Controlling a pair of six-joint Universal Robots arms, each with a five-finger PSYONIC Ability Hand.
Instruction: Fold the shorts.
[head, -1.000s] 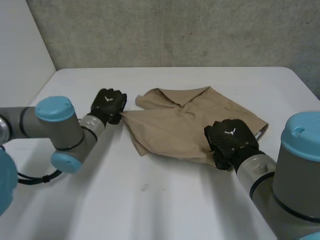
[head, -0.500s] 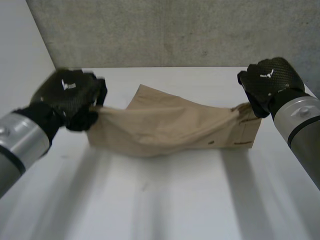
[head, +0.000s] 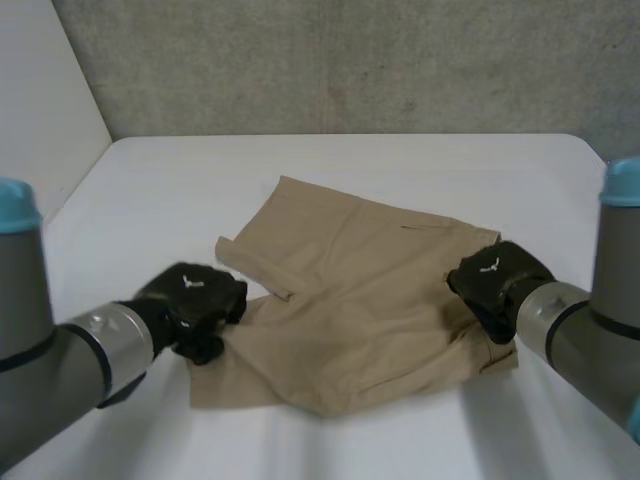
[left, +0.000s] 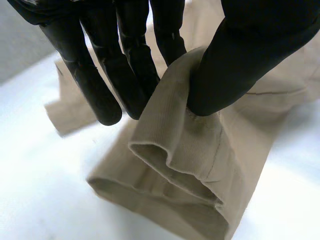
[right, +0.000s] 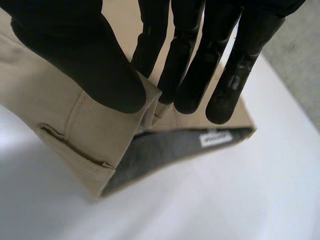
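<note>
Tan shorts (head: 350, 300) are spread across the middle of the white table (head: 400, 160), their near part held up, one leg hem turned up near the left. My left hand (head: 190, 305) is at the shorts' near left edge, pinching a leg hem. In the left wrist view the thumb and fingers (left: 125, 65) clamp a fold of tan cloth (left: 185, 150). My right hand (head: 495, 285) is at the right edge, on the waistband. Its thumb (right: 85, 60) and fingers pinch the waistband (right: 95, 135), whose grey lining and white label (right: 216, 138) face out.
A grey wall (head: 350, 60) runs behind the table's far edge. Bare tabletop (head: 330, 440) lies in front of the shorts and on both sides of them.
Both hands, which held the shorts lifted and stretched between them half a second ago, have come down and toward me. The shorts' far part now lies on the table, while the near part is rumpled and held up at the sides by both hands.
</note>
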